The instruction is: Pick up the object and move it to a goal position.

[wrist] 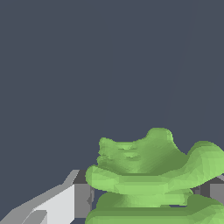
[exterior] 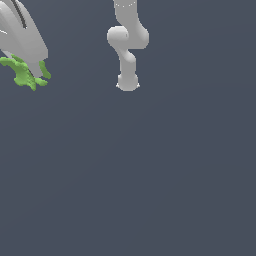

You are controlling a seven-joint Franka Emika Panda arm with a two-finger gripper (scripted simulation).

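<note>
Two views here: only the exterior one shows me the arm [exterior: 128,45]. My pincer [exterior: 31,70] is clamped on the green lump [exterior: 22,74], which sits between its fingers [wrist: 81,200].

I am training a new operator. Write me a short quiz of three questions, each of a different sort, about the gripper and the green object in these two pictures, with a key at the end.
1. True or false: the green object lies alone in the middle of the exterior view, far from the gripper.
2. Multiple choice: in the exterior view, the gripper is at (A) the upper left corner, (B) the lower right corner, (C) the centre.
3. Fill in: in the wrist view, the green object sits between the gripper's two ____.

Key:
1. False; it is at the gripper's tip.
2. A.
3. Fingers; one shows on each side of the object.
</note>
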